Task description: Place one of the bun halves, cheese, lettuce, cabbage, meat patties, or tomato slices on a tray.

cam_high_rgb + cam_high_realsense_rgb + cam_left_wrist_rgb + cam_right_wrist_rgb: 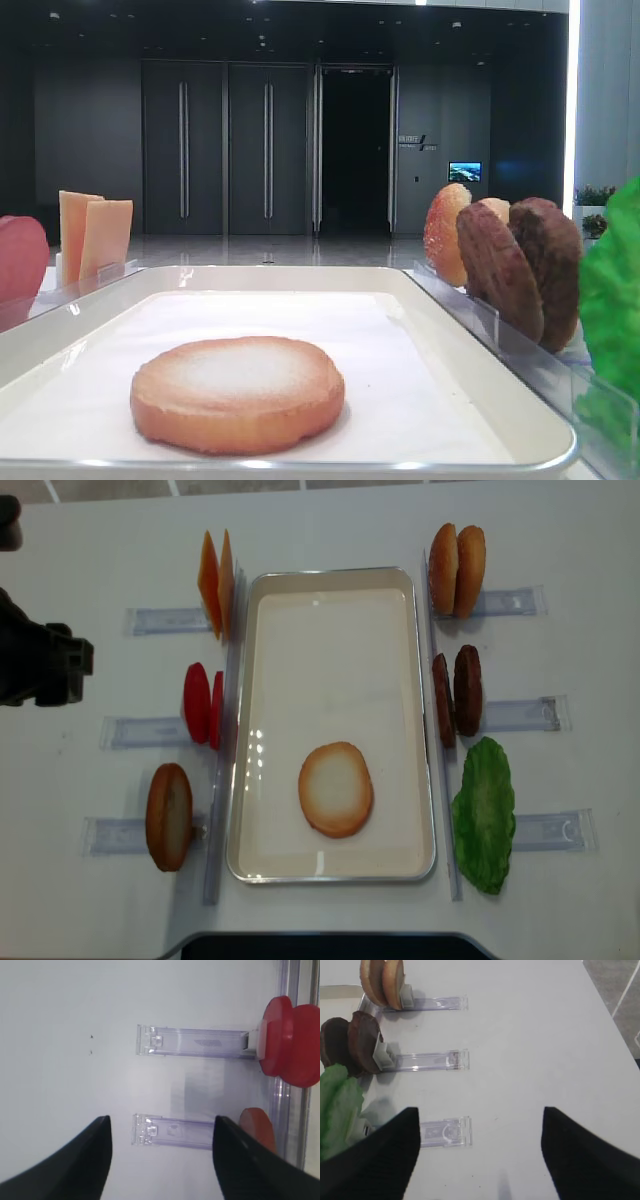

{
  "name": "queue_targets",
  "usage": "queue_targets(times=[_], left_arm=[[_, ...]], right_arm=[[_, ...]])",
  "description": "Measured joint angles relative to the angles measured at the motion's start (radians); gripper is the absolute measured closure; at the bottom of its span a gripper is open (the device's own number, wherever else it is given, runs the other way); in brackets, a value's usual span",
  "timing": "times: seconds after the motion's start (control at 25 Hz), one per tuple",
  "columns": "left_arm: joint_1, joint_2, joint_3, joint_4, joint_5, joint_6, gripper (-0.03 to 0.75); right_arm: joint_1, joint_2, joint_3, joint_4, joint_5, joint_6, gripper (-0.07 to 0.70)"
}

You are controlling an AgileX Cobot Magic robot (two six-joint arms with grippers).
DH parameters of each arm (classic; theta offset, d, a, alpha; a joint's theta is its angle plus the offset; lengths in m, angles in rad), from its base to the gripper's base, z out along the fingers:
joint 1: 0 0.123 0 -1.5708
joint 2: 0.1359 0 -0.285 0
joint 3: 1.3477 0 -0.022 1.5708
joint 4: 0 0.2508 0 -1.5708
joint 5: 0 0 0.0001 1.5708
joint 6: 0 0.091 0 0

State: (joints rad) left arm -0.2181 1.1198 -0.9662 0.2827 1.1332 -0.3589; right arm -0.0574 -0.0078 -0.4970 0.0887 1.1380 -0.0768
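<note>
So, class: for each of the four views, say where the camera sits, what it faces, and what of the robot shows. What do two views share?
Exterior high: low at the tray's near end, facing along it past the bun half; no robot.
Right wrist: above the table, facing down at the meat patties; right gripper open.
Left wrist: facing down at the tomato slices; left gripper open.
Realsense: overhead, whole layout; dark arm part at left.
Shared: patties, lettuce.

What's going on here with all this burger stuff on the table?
A two-armed robot is building a burger. One bun half already lies flat on the white tray. The cheese, tomato slices, meat patties and lettuce wait in racks alongside. Both tools, left and right, are open and empty.
</note>
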Motion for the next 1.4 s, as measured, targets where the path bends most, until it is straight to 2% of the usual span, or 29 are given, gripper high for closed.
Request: queue_targets(times=[0.24,0.4,0.72,1.08,1.28,1.4], left_arm=[[0.000,-0.094,0.000,0.010,0.084,0.004,0.234],[0.000,-0.154,0.006,0.011,0.099,0.016,0.234],[0.000,-0.354,0.214,0.012,0.106,0.052,0.250],[0.000,-0.614,0.376,-0.017,0.100,0.102,0.300],[0.000,-0.689,0.456,-0.103,0.057,0.153,0.305],[0.000,-0.699,0.466,-0.124,0.021,0.183,0.307]], right_arm=[[0.000,0.000,0.000,0.000,0.000,0.000,0.118],[0.000,0.000,0.000,0.000,0.000,0.000,0.118],[0.000,0.000,0.000,0.000,0.000,0.000,0.118],[0.000,0.000,0.000,0.000,0.000,0.000,0.118],[0.000,0.000,0.000,0.000,0.000,0.000,0.118],[0.000,0.000,0.000,0.000,0.000,0.000,0.118]])
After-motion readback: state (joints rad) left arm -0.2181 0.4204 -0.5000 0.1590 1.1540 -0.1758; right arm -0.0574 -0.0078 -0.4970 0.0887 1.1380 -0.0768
